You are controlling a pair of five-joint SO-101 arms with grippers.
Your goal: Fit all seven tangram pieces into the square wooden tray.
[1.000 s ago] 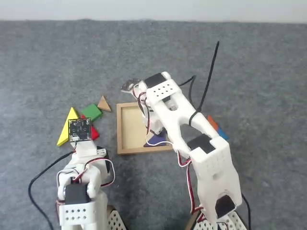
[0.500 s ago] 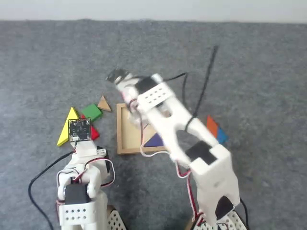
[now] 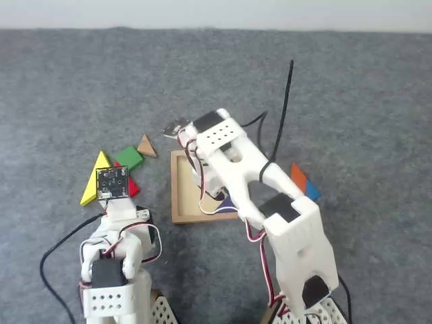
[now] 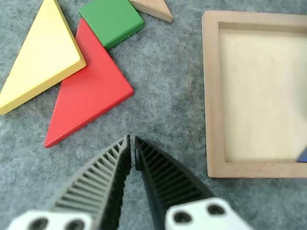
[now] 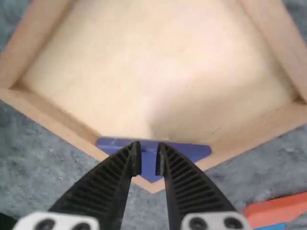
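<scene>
Carpet [image 3: 67, 81]: right arm [image 3: 236, 162], pressing on blue triangle [image 5: 192, 149], covers tray [image 3: 177, 202].

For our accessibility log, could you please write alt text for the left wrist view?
The left gripper, shut and empty, hangs over grey carpet just short of a red triangle. A yellow triangle, a green square and a small tan triangle lie beyond it, and the square wooden tray sits beside them.
</scene>
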